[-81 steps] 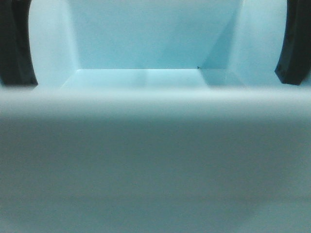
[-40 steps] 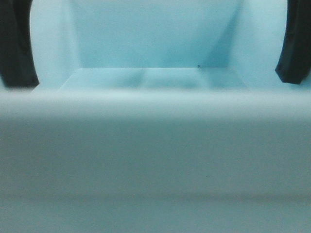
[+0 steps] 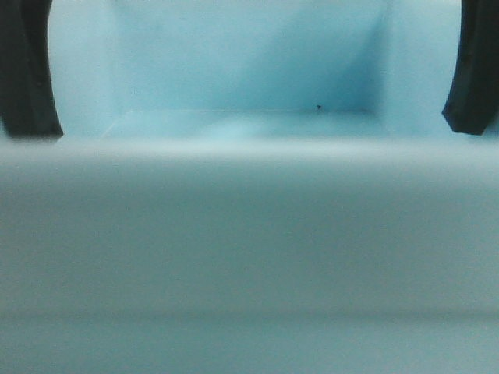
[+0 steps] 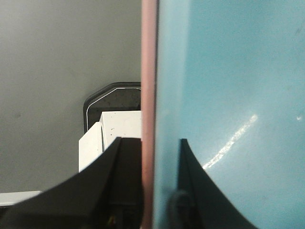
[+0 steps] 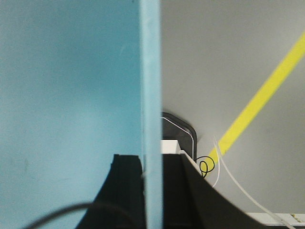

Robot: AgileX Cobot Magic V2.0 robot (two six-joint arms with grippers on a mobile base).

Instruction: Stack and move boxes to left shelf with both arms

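Front view: the light blue bin [image 3: 249,234] fills the frame, its long side running left to right, with black fingers [image 3: 27,78] inside both end walls; the left shelf is out of sight.

Left wrist view: the left gripper [image 4: 150,143] is clamped over two nested walls, one finger outside the pink bin [image 4: 148,71], the other inside the blue.

Right wrist view: the right gripper [image 5: 150,160] pinches the blue bin's opposite wall; no pink shows there. With the stack slung between both arms, a leftward carry likely needs them moving together.
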